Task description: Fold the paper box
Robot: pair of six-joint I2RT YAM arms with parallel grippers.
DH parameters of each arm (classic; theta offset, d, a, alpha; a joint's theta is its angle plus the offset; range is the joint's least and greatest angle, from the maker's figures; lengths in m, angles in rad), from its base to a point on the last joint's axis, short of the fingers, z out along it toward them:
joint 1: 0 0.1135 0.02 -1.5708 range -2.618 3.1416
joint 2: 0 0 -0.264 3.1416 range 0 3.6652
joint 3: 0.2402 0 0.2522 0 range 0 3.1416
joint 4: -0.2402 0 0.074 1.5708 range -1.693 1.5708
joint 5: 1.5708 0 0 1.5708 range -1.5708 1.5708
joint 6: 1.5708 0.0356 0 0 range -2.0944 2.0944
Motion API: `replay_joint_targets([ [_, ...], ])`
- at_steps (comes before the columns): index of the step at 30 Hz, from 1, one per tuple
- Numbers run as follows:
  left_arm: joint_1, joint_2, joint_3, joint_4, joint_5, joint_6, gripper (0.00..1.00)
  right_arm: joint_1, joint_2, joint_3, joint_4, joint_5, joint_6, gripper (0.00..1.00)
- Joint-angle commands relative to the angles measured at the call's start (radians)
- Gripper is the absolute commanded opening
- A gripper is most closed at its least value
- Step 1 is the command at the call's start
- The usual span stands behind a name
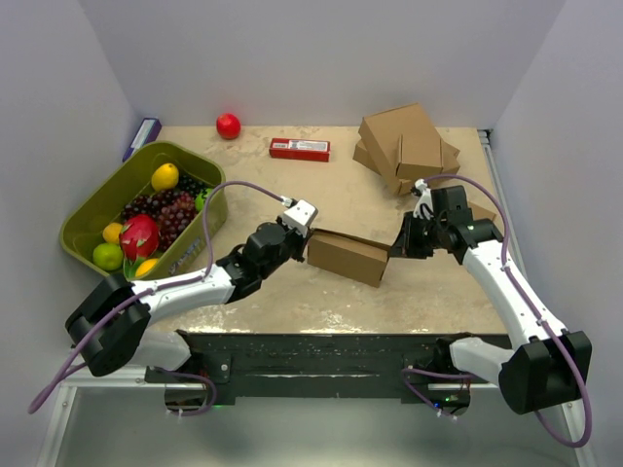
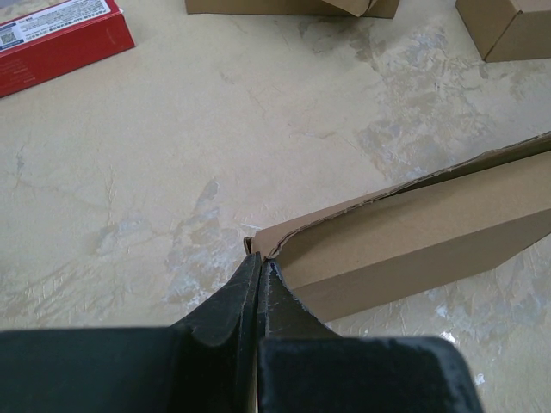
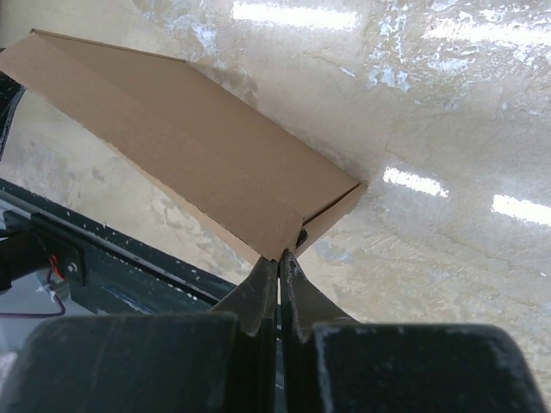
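Clutter on the beige table (image 1: 331,199)
An olive-green bin (image 1: 95,201) holding grapes (image 1: 167,209) and a lemon (image 1: 164,176) sits left; a red round fruit (image 1: 228,125), a red carton (image 1: 299,149) and stacked cardboard boxes (image 1: 404,146) lie behind.

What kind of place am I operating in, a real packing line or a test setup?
Probably a lab test cell: plain white walls box in the beige table, and staged props surround the paper box, namely a green fruit bin, a red carton and a stack of cardboard boxes.
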Motion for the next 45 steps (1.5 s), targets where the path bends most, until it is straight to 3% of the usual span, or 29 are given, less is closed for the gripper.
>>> replay_joint_targets([
  [1, -0.016, 0.041, -0.045, -0.152, 0.01, 0.018, 0.0, -0.003, -0.017, 0.002, 0.067, -0.068, 0.018, 0.0],
  [38, -0.034, 0.044, -0.041, -0.161, -0.016, 0.025, 0.0, -0.016, -0.034, -0.01, 0.099, -0.113, 0.055, 0.0],
  [45, -0.036, 0.046, -0.036, -0.157, -0.008, 0.015, 0.0, -0.016, -0.06, -0.007, 0.044, -0.007, -0.015, 0.0],
])
